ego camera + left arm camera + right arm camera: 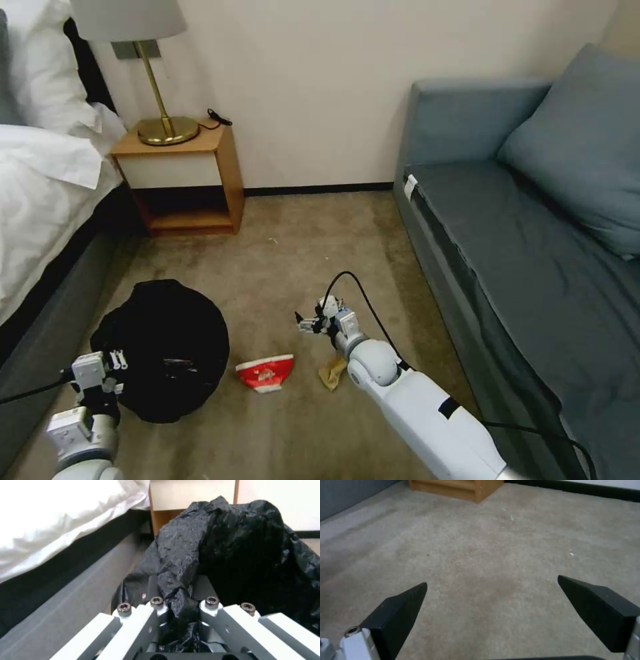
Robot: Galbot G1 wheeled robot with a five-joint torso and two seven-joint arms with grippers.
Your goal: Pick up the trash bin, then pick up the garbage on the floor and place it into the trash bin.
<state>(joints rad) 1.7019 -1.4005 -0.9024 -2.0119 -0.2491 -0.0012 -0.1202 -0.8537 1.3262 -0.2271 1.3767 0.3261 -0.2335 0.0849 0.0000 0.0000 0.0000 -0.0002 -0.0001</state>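
Beige carpet [293, 267] covers the floor between a bed [47, 187] with white linen at 9 o'clock and a grey-blue sofa [527, 220] at 3 o'clock. A wooden nightstand [180, 177] stands against the wall at 11 o'clock and carries a brass lamp [157, 100].

The trash bin [163, 347] sits at 8 o'clock in the head view, close beside the bed base. Its black bag liner [233, 550] is crumpled over the rim and covers the whole body; the inside reads as dark folds, and any contents cannot be made out.

The left gripper [107, 373] is at the bin's near-left edge. In the left wrist view its fingers are clamped together on a bunched fold of the liner, which rises between them.

The right arm reaches out from 5 o'clock, with the right gripper [310, 325] low over bare carpet near the centre of the floor. In the right wrist view its black fingertips [400, 610] stand wide apart with nothing between them.

Two litter items lie on the carpet, outside the bin. The red-and-white snack bag [265, 373] lies just right of the bin at 6 o'clock. The tan paper scrap [331, 372] lies right of the bag, beside the right arm's wrist joint and partly hidden by it.
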